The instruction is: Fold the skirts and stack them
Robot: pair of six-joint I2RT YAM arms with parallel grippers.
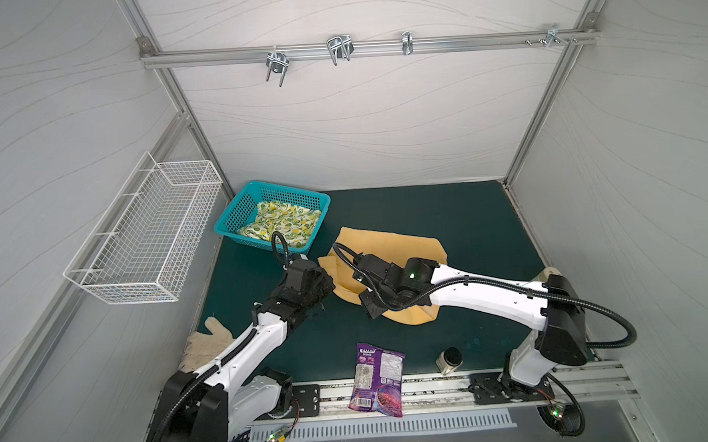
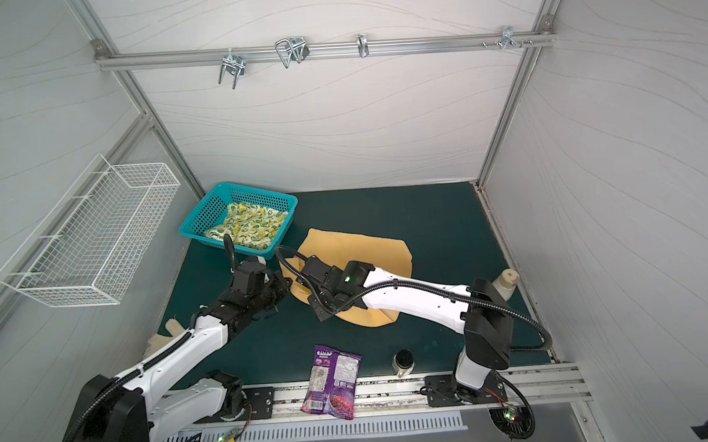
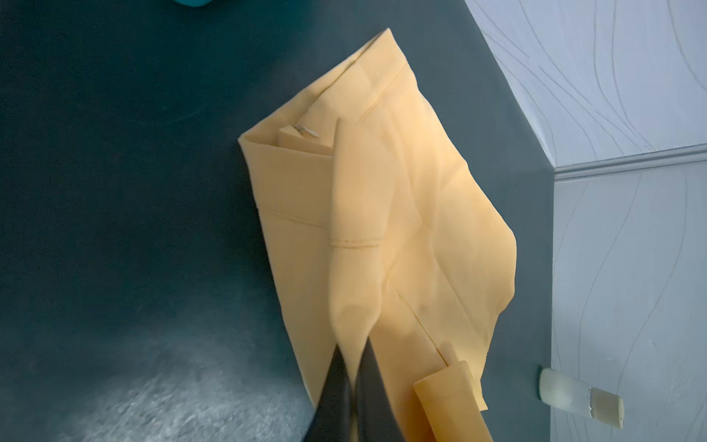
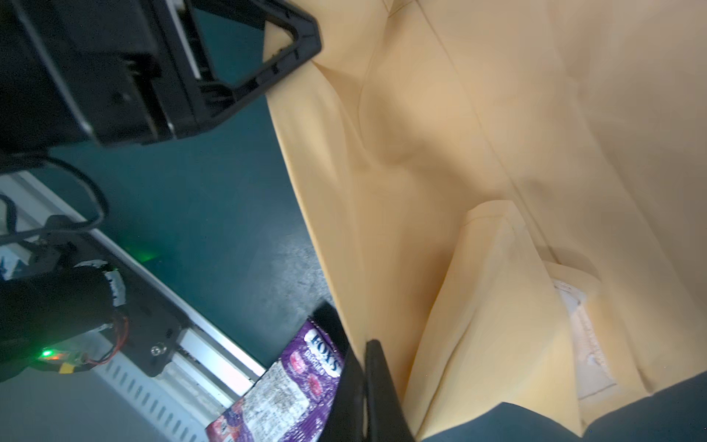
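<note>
Mat (image 1: pixel 469 224) bears mustard skirt (image 1: pixel 387 245) gripped by left tool (image 3: pixel 352 356), right tool (image 4: pixel 357 348).

Pinched in left hand (image 3: pixel 354 344): raised fold of mustard-yellow skirt (image 3: pixel 421 191); rest on dark mat (image 3: pixel 114 191); bottle (image 3: pixel 577 398) near wall (image 3: pixel 612 95).

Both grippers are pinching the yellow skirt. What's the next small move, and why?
Probably carry both pinches together across toward the mustard-yellow skirt's far right edge and lay them down, halving it. The left gripper and right gripper are each shut on it along its left side, tenting the cloth, while the rest lies flat on the green mat.
</note>
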